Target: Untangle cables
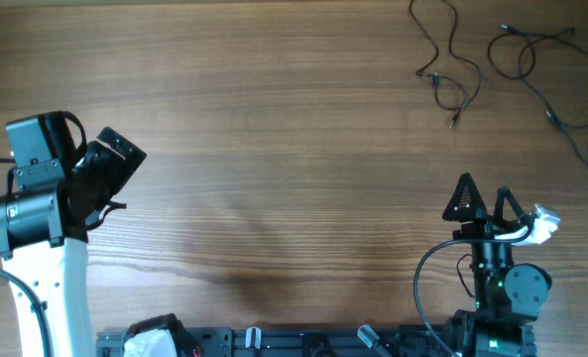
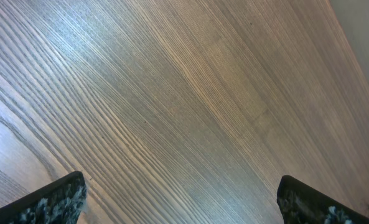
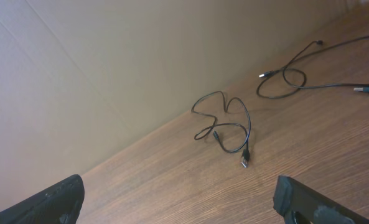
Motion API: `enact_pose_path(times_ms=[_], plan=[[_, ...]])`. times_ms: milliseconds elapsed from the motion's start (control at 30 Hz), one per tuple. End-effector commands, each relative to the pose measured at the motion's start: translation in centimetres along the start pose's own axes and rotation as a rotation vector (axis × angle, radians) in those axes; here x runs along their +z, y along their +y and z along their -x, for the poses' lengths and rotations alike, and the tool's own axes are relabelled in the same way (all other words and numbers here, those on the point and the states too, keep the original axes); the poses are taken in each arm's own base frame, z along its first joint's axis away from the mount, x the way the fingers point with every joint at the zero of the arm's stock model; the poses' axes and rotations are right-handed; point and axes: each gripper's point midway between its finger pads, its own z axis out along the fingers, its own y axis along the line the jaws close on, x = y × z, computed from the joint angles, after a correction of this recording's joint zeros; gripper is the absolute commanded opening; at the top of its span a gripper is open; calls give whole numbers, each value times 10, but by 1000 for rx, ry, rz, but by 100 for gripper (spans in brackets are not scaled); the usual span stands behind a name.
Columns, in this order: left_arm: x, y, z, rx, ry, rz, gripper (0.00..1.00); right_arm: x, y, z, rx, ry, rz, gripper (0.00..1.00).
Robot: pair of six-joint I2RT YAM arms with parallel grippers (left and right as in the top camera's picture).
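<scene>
A brown wood-grain surface (image 1: 274,149) carries, near its far right corner, a thin black squiggly cable (image 1: 435,79) with small plug ends and, apart to its right, a longer looped black cable (image 1: 549,116).

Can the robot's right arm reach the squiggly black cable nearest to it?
Probably yes. The right tool is open, and only bare table lies between it and that cable; nothing blocks the way.

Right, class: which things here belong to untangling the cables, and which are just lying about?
Job: near thin cable, far thin cable, left gripper, right gripper.
Just there: wooden table, back wall.
</scene>
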Motion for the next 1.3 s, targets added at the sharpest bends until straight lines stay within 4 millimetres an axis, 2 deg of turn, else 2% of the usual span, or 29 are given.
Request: enact_pose_path(times_ms=[0, 367, 500, 667, 733, 800, 900, 1000, 1033, 1167, 1267], plan=[[-3, -1, 1, 16, -6, -16, 100, 0, 1, -2, -10, 9, 7, 100], [-3, -2, 0, 18, -5, -17, 100, 0, 1, -2, -10, 9, 7, 100], [-12, -4, 0, 25, -27, -39, 100, 0, 1, -2, -10, 9, 7, 100], [-56, -26, -19, 118, -109, -187, 100, 0, 1, -2, -10, 9, 7, 100], [-86, -36, -34, 181, -153, -295, 99, 0, 1, -2, -10, 9, 7, 100], [-108, -37, -42, 207, -193, -366, 100, 0, 1, -2, -10, 9, 7, 100], [-134, -27, -48, 208, -263, -425, 100, 0, 1, -2, -10, 9, 7, 100], [-148, -3, -67, 236, -272, -429, 100, 0, 1, -2, -10, 9, 7, 100], [-158, 4, -68, 233, -316, -451, 100, 0, 1, -2, -10, 9, 7, 100], [-164, 35, -90, 324, -395, -487, 100, 0, 1, -2, -10, 9, 7, 100], [-151, 53, -105, 321, -439, -523, 100, 0, 1, -2, -10, 9, 7, 100]])
